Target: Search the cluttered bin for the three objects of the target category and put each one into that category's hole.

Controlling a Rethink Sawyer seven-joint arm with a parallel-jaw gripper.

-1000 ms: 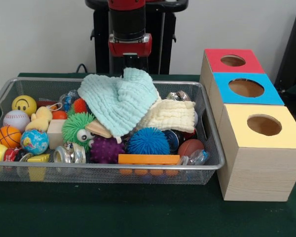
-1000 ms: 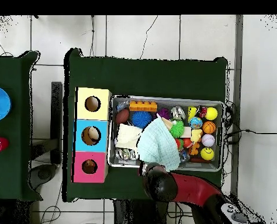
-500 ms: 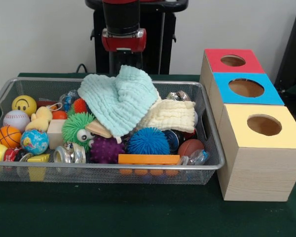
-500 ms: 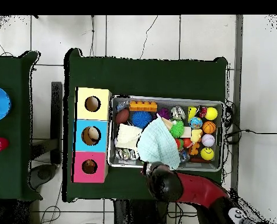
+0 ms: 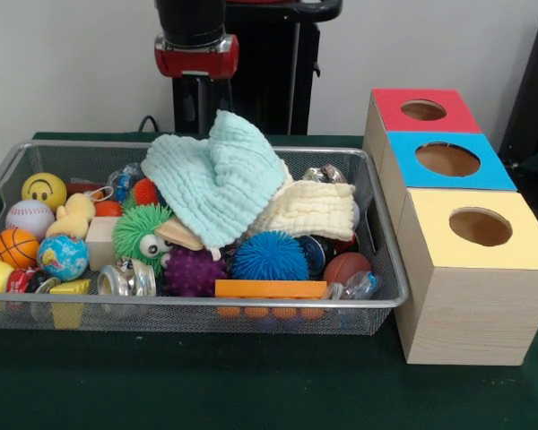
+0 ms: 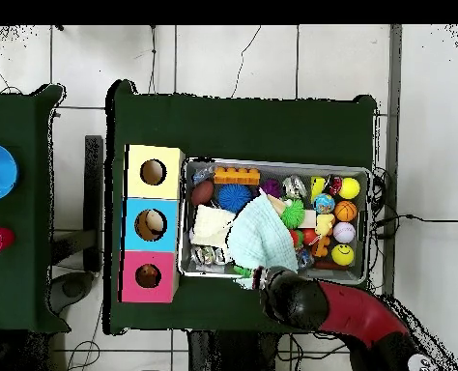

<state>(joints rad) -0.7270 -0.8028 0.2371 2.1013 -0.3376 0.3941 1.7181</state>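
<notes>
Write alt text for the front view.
A wire bin on a green table overflows with toys, a mint cloth heaped over them. Beside it stand three boxes with holes, topped red, blue and yellow. The arm hangs behind the bin.
</notes>
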